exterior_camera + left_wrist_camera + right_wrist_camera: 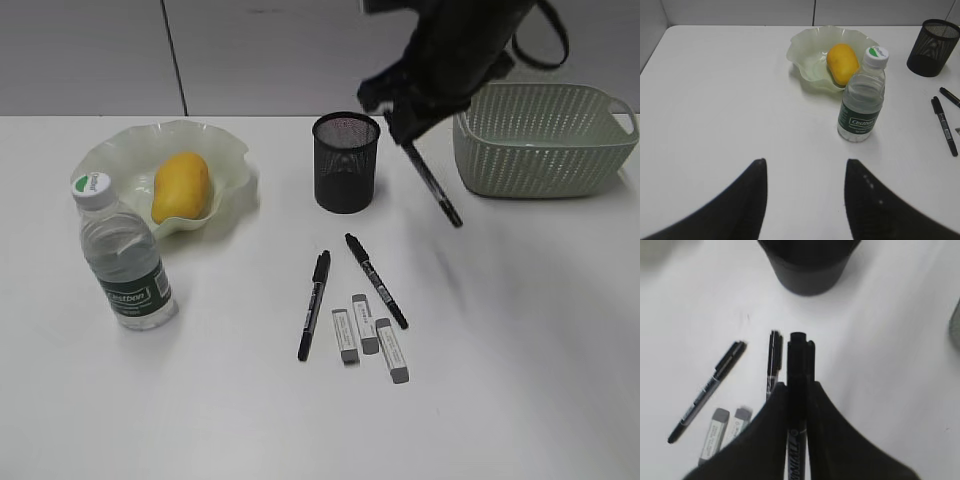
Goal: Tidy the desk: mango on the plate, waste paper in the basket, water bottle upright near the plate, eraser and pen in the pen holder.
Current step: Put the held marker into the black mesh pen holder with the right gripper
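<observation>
Bright, even overhead light; soft shadows on the desk; right wrist view is blurred.

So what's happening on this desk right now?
A two-armed robot is tidying a white desk. Its right gripper holds a black pen in the air, between the mesh pen holder and the green basket. Two more pens and three erasers lie on the desk. The mango already sits in the wavy plate, and the water bottle stands upright beside it. The left gripper hangs open over bare desk.
</observation>
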`<action>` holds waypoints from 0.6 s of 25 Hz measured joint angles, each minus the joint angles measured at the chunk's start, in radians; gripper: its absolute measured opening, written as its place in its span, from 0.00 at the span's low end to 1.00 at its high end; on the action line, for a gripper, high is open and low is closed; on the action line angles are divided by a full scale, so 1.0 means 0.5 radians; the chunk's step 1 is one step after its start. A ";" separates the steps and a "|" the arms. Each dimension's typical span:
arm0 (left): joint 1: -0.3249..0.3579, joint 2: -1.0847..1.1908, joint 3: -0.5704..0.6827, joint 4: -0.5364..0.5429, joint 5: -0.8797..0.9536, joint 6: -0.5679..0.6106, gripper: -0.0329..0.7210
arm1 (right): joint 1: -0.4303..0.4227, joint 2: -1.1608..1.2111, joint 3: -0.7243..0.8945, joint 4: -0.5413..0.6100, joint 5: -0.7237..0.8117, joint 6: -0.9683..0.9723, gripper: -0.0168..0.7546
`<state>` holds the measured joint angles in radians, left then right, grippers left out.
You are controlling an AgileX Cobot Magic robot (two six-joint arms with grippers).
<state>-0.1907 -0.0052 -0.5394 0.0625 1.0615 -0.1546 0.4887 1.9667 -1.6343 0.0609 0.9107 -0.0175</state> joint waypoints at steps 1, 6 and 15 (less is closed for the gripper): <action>0.000 0.000 0.000 0.000 0.000 0.000 0.54 | 0.000 -0.076 0.000 0.000 -0.046 -0.008 0.13; 0.000 0.000 0.000 0.000 0.000 0.000 0.54 | 0.000 -0.226 0.000 -0.051 -0.858 -0.041 0.13; 0.000 0.000 0.000 0.000 0.000 0.000 0.54 | 0.000 0.231 0.000 -0.048 -2.132 -0.043 0.13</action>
<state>-0.1907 -0.0052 -0.5394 0.0622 1.0615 -0.1546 0.4887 2.0825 -1.6343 0.0368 -0.1551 -0.0390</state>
